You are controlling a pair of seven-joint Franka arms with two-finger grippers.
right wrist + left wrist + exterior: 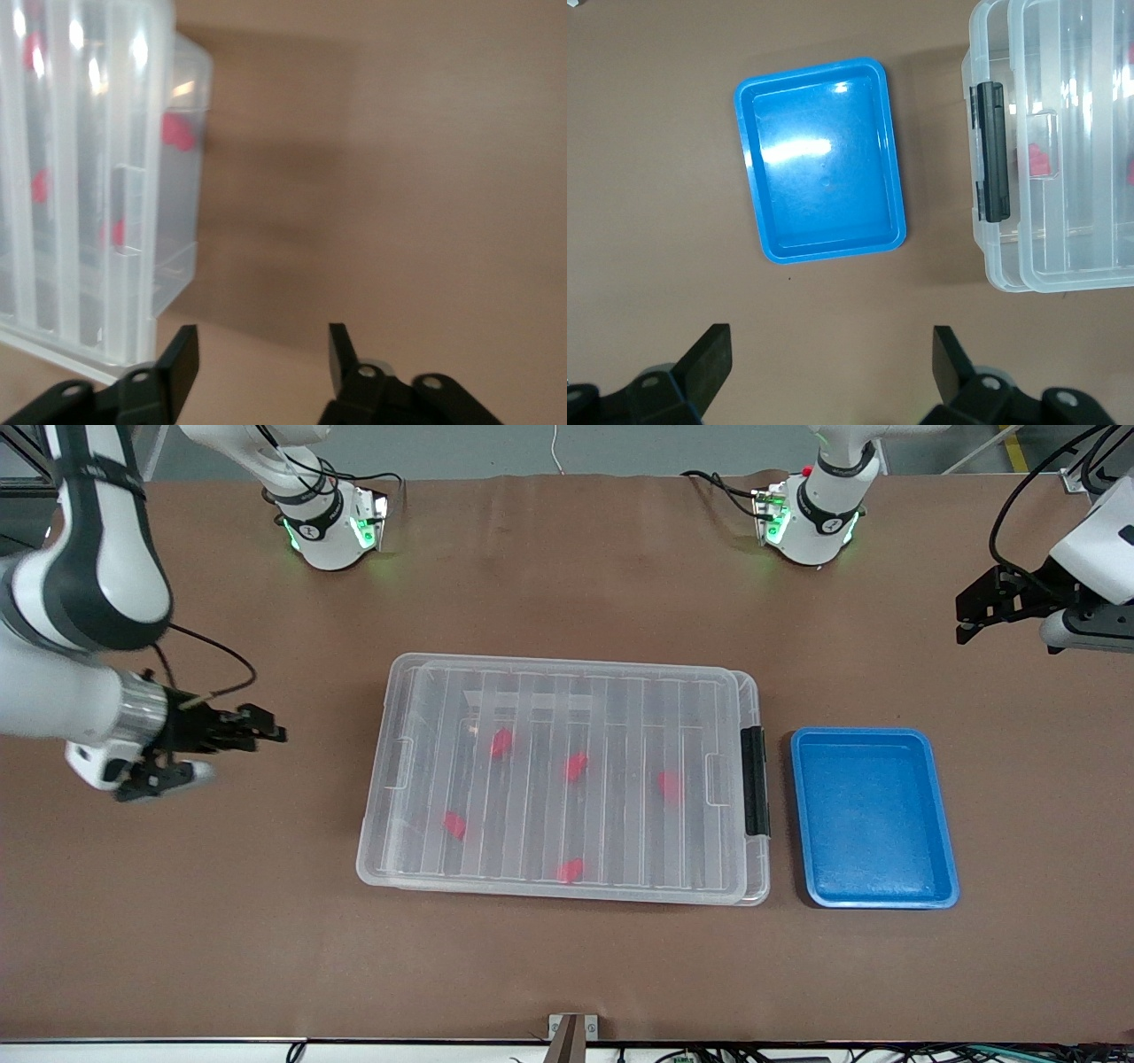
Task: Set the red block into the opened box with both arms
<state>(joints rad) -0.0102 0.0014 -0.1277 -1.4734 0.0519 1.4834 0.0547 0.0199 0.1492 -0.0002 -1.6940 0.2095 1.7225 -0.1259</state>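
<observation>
The clear plastic box (376, 841) sits mid-table with its ribbed see-through lid (620, 717) lying on top and a black latch (755, 779) on the short end beside the blue tray. Several red blocks show through the lid, among them one (576, 766) near the middle and one (570, 870) nearest the front camera. My right gripper (270, 726) (261, 345) hovers open and holds nothing, over bare table off the box's (133, 266) unlatched end. My left gripper (964, 622) (830, 345) stands open and holds nothing, over bare table at the left arm's end.
A blue tray (873, 815) (824, 159) with nothing in it lies beside the box's latch end (995, 150), toward the left arm's end. Brown table surface runs all round the box and the tray.
</observation>
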